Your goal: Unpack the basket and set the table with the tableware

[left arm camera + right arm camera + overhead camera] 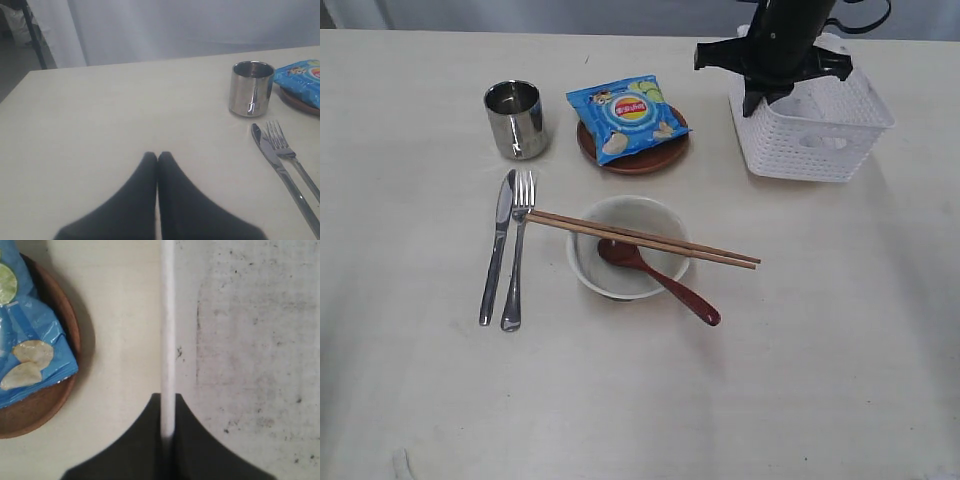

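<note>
Right wrist view showed your right gripper clamped on the rim of the basket at the far right of the table, the tableware already laid out apart from it and your left gripper pinched together on nothing, so unpacking looked done and next you needed a clean release.

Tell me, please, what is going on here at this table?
The right gripper is shut on the rim of the white basket. The left gripper is shut, holding nothing, over the bare table. The cup, plate with chip bag, knife, fork, and bowl with spoon and chopsticks are laid out.
</note>
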